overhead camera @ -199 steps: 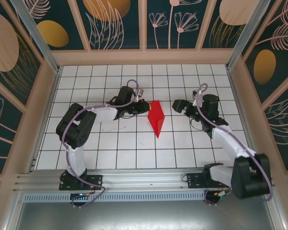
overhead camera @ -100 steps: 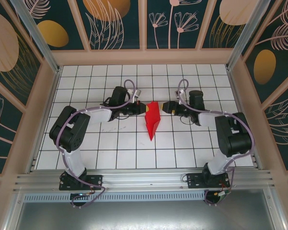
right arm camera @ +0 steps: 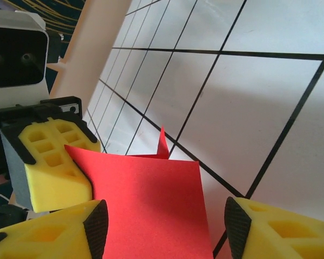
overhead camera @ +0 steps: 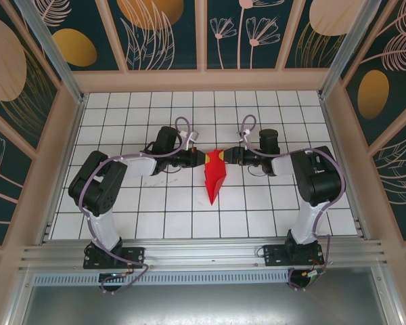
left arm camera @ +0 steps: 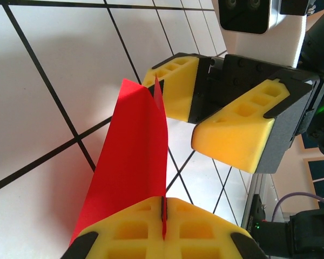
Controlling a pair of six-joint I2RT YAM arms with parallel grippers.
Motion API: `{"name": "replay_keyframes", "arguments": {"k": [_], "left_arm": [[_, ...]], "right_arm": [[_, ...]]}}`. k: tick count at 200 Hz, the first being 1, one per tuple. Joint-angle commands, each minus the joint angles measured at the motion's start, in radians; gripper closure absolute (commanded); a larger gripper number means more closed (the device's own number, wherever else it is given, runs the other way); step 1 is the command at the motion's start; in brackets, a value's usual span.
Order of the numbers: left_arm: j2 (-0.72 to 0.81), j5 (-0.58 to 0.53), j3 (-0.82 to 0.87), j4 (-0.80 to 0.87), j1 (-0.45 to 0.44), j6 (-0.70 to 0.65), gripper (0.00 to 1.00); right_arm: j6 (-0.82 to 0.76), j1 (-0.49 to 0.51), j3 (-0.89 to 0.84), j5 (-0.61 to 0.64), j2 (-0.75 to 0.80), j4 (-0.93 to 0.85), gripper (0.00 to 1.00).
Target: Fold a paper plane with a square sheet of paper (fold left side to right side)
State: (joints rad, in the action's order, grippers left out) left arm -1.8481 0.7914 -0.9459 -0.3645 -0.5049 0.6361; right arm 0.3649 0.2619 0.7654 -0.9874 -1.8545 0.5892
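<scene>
The paper plane is a narrow red dart on the white grid table, its tip pointing toward the near edge. My left gripper is shut on its upper left edge; in the left wrist view the yellow pads pinch a raised red flap. My right gripper meets the dart's top from the right and stands open. In the right wrist view the red paper lies between its spread fingers. The right gripper's open yellow fingers face the left wrist camera.
The white tiled table is walled in by wooden rails and patterned panels. Both arms stretch inward from their bases at the near edge, with cables looping over the wrists. Free tiles lie all around the dart.
My right arm has swung in from the right until its open fingers straddle the dart's top. The dart has shifted slightly left and toward the near edge, with the left gripper still on it.
</scene>
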Motion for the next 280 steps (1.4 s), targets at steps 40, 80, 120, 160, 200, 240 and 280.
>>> {"name": "replay_keyframes", "arguments": {"k": [40,80,120,160,200,240,280], "left_arm": [[0.005,0.009,0.000,-0.016,0.003,-0.024,1.00],[-0.013,0.002,-0.004,-0.007,0.003,-0.035,1.00],[-0.030,-0.010,-0.011,0.005,0.003,-0.043,0.98],[0.011,-0.133,-0.021,0.101,0.004,-0.106,0.58],[0.145,-0.325,-0.020,0.185,0.010,-0.171,0.29],[0.322,-0.473,0.017,0.233,0.009,-0.242,0.25],[0.453,-0.551,0.089,0.331,-0.027,-0.316,0.26]], "right_arm": [[-0.088,0.000,0.036,-0.070,0.000,-0.040,0.56],[-0.116,-0.005,0.037,-0.070,0.016,-0.094,0.69],[-0.151,-0.007,0.035,-0.038,0.044,-0.162,0.86],[-0.164,-0.007,0.051,0.037,0.077,-0.286,1.00],[-0.112,-0.005,0.053,0.120,0.120,-0.393,1.00],[-0.048,0.027,0.065,0.193,0.168,-0.468,1.00],[0.052,0.081,0.136,0.283,0.188,-0.579,1.00]]}}
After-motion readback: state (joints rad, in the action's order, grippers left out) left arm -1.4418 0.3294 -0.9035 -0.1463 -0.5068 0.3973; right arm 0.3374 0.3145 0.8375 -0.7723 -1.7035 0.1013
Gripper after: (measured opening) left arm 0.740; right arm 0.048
